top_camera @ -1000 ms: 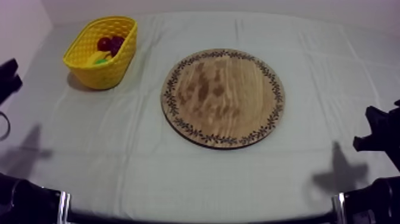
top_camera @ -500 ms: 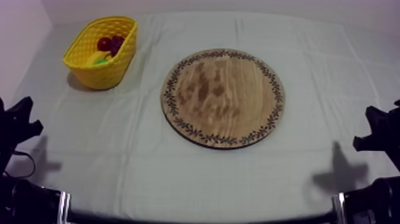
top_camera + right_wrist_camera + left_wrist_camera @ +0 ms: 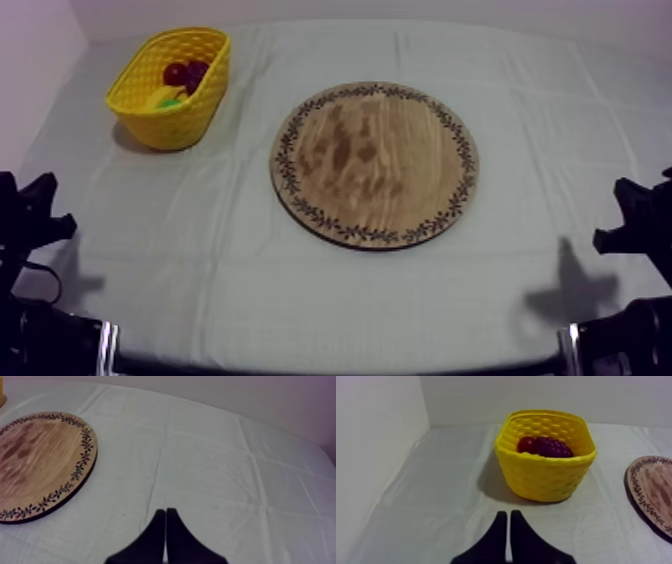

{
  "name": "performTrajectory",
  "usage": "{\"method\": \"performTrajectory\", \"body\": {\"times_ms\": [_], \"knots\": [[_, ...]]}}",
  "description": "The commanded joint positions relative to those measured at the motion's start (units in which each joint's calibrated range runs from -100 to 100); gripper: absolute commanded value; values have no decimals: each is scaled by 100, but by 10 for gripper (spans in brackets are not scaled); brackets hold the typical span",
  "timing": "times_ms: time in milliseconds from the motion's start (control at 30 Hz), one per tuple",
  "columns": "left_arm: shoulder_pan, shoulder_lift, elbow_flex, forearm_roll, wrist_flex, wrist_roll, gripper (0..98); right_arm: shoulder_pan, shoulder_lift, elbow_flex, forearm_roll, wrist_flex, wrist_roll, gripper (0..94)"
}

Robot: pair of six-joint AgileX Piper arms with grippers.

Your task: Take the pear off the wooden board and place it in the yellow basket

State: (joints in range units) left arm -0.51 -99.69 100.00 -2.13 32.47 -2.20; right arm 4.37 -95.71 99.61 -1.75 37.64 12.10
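Observation:
The round wooden board [image 3: 375, 165] lies bare at the table's middle, with no fruit on it. At the back left stands the yellow basket [image 3: 170, 130]. Inside it lie a small red fruit [image 3: 175, 72], dark grapes [image 3: 197, 70] and a yellow and green shape [image 3: 165, 98] whose kind I cannot tell. My left gripper [image 3: 40, 215] sits low at the left edge, well in front of the basket. In the left wrist view its fingers [image 3: 508, 513] are shut on nothing, facing the basket [image 3: 546, 476]. My right gripper [image 3: 625, 215] rests at the right edge, shut [image 3: 165, 511], to the right of the board [image 3: 37, 461].
The grey-white cloth [image 3: 330, 290] covers the whole table. A wall [image 3: 376, 436] rises close to the left of the basket. The board's rim [image 3: 653, 493] shows to the right of the basket in the left wrist view.
My left arm has come down along the left edge toward the table's front and has nearly settled. The right arm, board and basket have not moved.

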Motion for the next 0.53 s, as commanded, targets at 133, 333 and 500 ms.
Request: {"method": "performTrajectory", "body": {"times_ms": [133, 333, 500], "knots": [[-3, -5, 0, 1, 2, -53, 0, -1, -5, 5, 2, 2, -1, 3], [5, -5, 0, 1, 7, 27, 0, -1, -5, 5, 2, 2, -1, 3], [19, -5, 0, 1, 16, 24, 0, -1, -5, 5, 2, 2, -1, 3]]}}
